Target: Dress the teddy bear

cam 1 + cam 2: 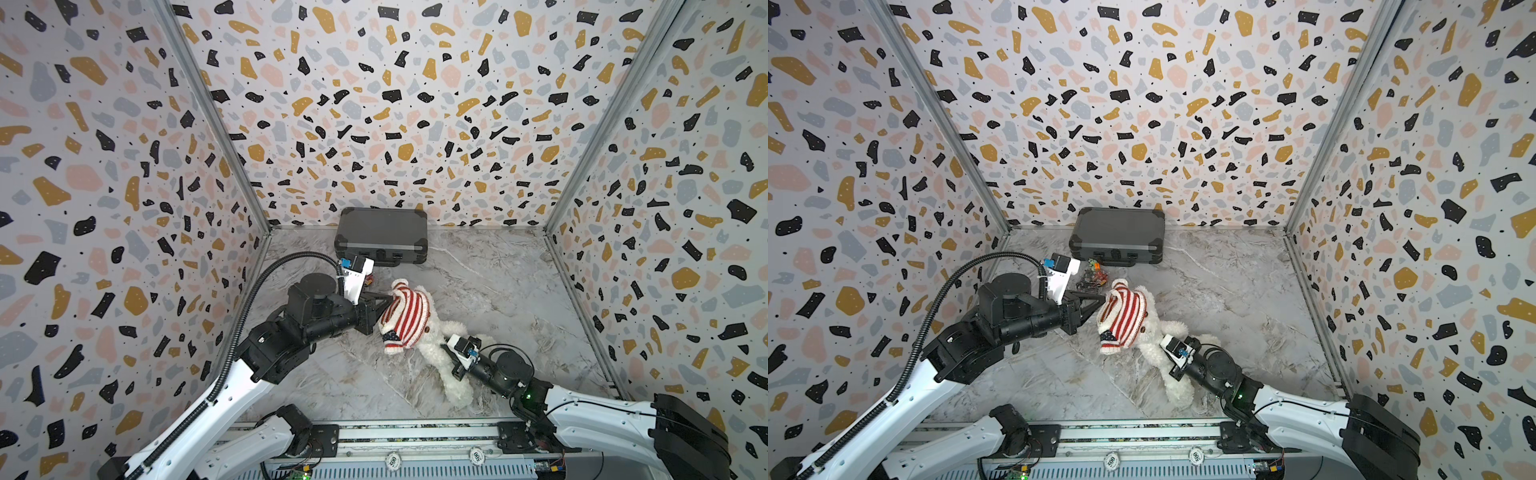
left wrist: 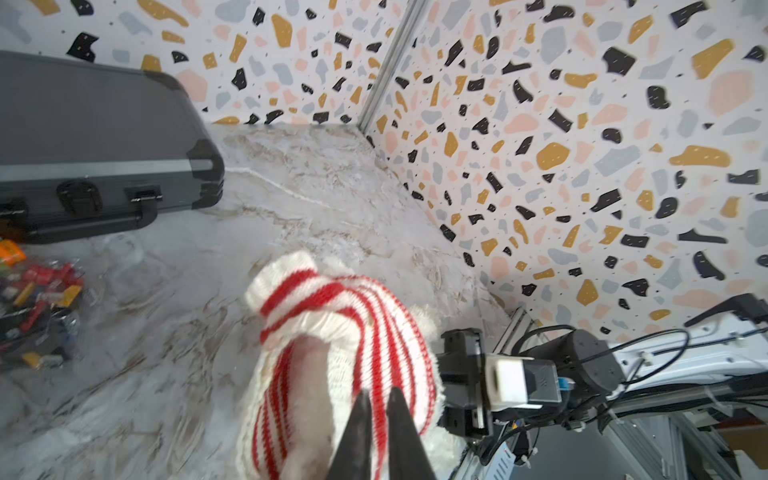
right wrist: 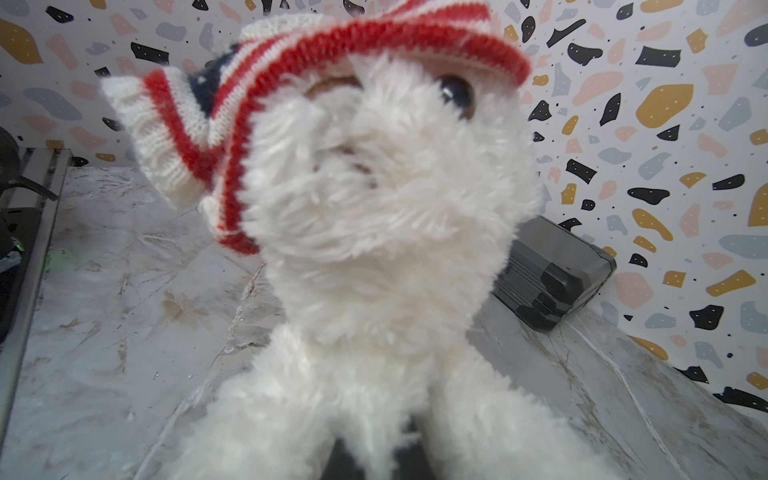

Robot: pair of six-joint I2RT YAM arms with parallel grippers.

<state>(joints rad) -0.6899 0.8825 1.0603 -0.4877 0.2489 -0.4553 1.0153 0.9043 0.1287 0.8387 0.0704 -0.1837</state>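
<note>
The left gripper's (image 2: 379, 394) jaws stand almost together, with the red-and-white striped sweater (image 2: 365, 316) beyond their tips. The right gripper's (image 1: 446, 345) jaws are buried in fluff in the right wrist view and are clamped on the teddy bear (image 1: 433, 354) low on its body. The bear is held upright just below the middle of both top views. Its head points toward the upper left and its legs toward the lower right. The sweater (image 1: 405, 316) is pulled over the head like a cap. In the right wrist view the sweater's red hem (image 3: 374, 37) sits just above one dark eye (image 3: 457, 93), and a sleeve (image 3: 166, 145) sticks out beside a navy patch. The arms, belly and legs are bare white fur. The left gripper (image 1: 388, 298) meets the sweater's upper left edge. A pile of small colourful items (image 1: 1092, 276) lies just above the bear. Beyond it a closed dark grey case (image 1: 380, 237) stands against the speckled back wall (image 1: 395, 104). The pile and the case rest on the marble-patterned tabletop (image 1: 498, 291).
</note>
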